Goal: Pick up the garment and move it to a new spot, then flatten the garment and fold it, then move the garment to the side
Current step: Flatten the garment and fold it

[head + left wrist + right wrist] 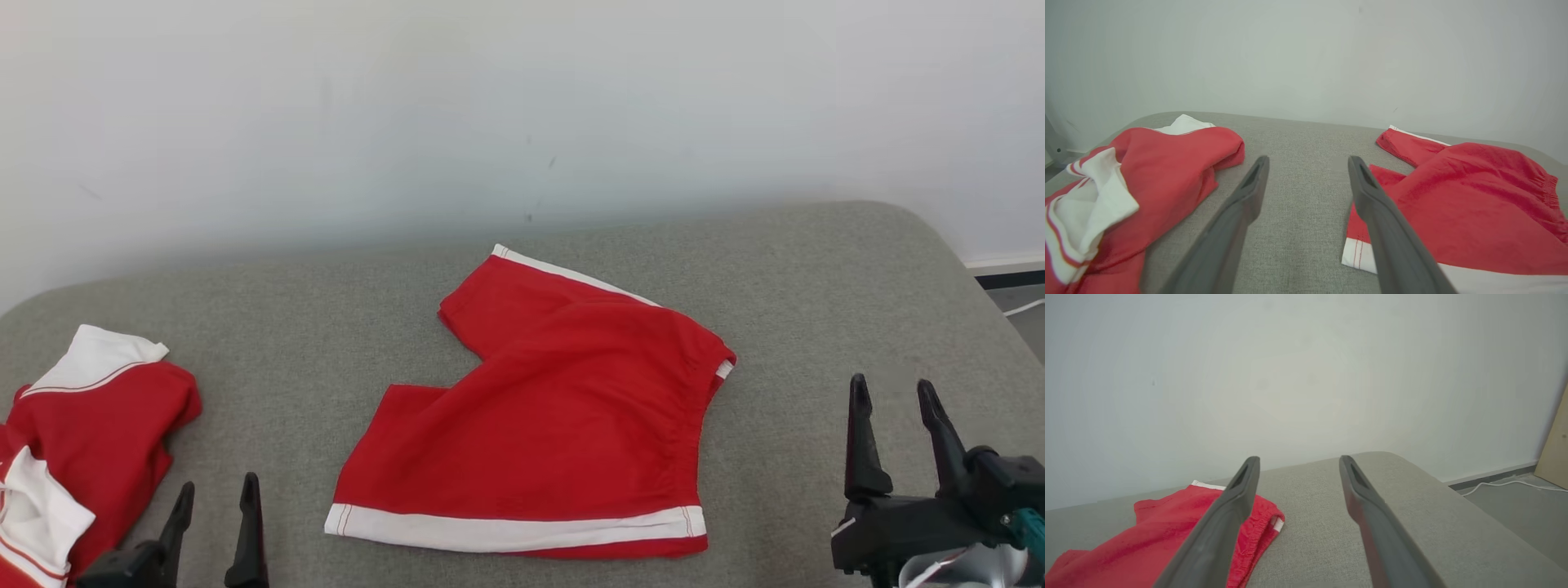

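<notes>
Red shorts with white hem bands, the garment [555, 408], lie spread flat in the middle of the grey padded surface [326, 327], waistband toward the right. The garment [1470, 204] also lies to the right of my left fingers, and the garment [1163, 543] sits low on the left in the right wrist view. My left gripper [214, 498] hovers open near the front edge, left of the shorts, empty. My right gripper [894, 392] stands open to the right of the waistband, holding nothing. In the wrist views the left gripper [1306, 161] and the right gripper [1297, 461] both show spread fingers above bare fabric.
A crumpled red and white top [82, 441] lies at the left edge, also seen as the top [1139, 179] beside my left fingers. A white wall [522, 106] rises behind the surface. Floor and a white cable [1506, 484] lie off the right end.
</notes>
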Robot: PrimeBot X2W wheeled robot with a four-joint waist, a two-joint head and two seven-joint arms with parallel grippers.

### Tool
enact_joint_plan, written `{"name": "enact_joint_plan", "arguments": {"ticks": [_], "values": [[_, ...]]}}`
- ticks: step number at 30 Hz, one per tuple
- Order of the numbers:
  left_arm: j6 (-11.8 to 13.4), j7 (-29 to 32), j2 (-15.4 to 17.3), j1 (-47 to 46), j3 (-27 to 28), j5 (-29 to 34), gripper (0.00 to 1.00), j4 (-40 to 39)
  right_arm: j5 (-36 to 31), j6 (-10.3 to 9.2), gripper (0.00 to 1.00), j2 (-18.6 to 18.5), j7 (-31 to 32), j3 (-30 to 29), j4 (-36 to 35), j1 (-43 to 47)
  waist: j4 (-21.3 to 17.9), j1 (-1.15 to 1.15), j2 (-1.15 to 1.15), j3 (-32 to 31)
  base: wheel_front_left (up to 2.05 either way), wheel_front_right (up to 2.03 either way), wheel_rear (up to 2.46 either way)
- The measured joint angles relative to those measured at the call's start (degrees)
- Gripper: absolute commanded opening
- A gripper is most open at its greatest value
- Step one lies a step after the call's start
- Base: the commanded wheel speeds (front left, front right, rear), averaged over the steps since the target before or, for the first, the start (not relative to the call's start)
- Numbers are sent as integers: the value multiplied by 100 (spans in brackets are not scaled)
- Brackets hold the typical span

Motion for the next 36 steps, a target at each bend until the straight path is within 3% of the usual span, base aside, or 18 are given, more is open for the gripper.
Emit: {"name": "enact_joint_plan", "arguments": {"ticks": [9, 36], "values": [[-253, 244, 52, 193, -234, -112, 100, -349, 157, -15, 100, 29, -190, -69, 223, 181, 30, 0, 0, -53, 0, 0, 0], [-197, 824, 164, 321, -309, -110, 100, -781, 332, 112, 100, 98, -305, 96, 528, 151, 130, 0, 0, 141, 0, 0, 0]]}}
